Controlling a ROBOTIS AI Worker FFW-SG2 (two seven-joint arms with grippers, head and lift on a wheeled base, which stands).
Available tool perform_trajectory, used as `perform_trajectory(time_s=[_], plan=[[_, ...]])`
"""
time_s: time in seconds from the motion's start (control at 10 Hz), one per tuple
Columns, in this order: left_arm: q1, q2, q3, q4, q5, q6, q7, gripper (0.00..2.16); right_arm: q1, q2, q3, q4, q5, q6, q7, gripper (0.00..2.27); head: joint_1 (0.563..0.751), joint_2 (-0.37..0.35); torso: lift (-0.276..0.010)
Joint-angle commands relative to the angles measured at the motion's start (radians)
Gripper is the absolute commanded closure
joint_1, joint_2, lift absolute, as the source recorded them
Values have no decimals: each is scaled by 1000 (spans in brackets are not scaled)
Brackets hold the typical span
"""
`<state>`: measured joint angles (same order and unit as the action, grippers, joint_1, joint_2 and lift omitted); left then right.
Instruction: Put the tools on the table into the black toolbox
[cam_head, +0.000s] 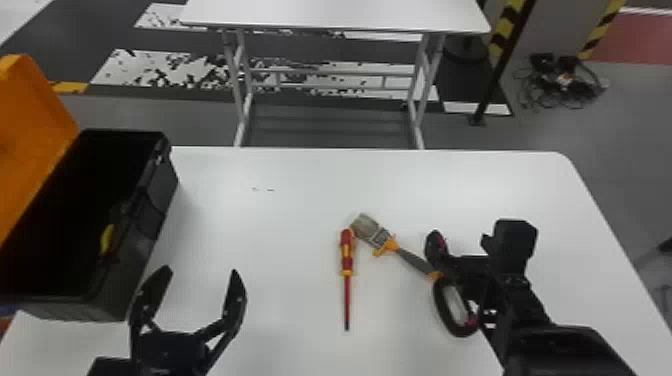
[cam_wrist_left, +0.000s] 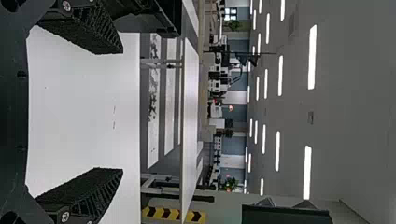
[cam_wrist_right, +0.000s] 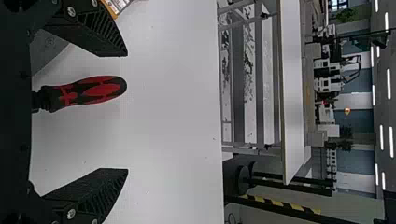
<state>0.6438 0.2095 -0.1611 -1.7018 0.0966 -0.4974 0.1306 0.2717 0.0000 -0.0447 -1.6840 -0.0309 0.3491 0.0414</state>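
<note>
Hazard: brush (cam_head: 393, 246) snag.
Right gripper (cam_wrist_right: 127, 113): jaws spread astride red-black handle (cam_wrist_right: 93, 91); skewed approach could knock the nearby brush. Left gripper (cam_head: 201, 271): jaws also spread.

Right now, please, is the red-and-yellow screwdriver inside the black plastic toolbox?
No, the screwdriver lies on the white table.

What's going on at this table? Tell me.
A two-armed robot is putting tools into the black toolbox, whose orange lid is open. Its right gripper is open around a black-and-red handle, with a gap on either side, so nothing is gripped there. The left gripper is open and empty near the toolbox. A red-and-yellow screwdriver and a paintbrush lie on the white table, not yet put away.
</note>
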Motion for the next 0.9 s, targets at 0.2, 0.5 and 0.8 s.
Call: perform_trajectory(time_s=[0.2, 0.5, 0.8], plan=[[-16, 14, -15, 2, 8, 15, 0, 93, -31, 1, -3, 44, -3, 0, 0, 137, 695, -46, -75], [-21, 16, -17, 4, 9, 18, 0, 93, -65, 1, -1, 95, -3, 0, 6, 137, 695, -50, -75], [-23, 16, -17, 4, 11, 21, 0, 93, -69, 1, 9, 104, 2, -6, 34, 144, 695, -42, -75]])
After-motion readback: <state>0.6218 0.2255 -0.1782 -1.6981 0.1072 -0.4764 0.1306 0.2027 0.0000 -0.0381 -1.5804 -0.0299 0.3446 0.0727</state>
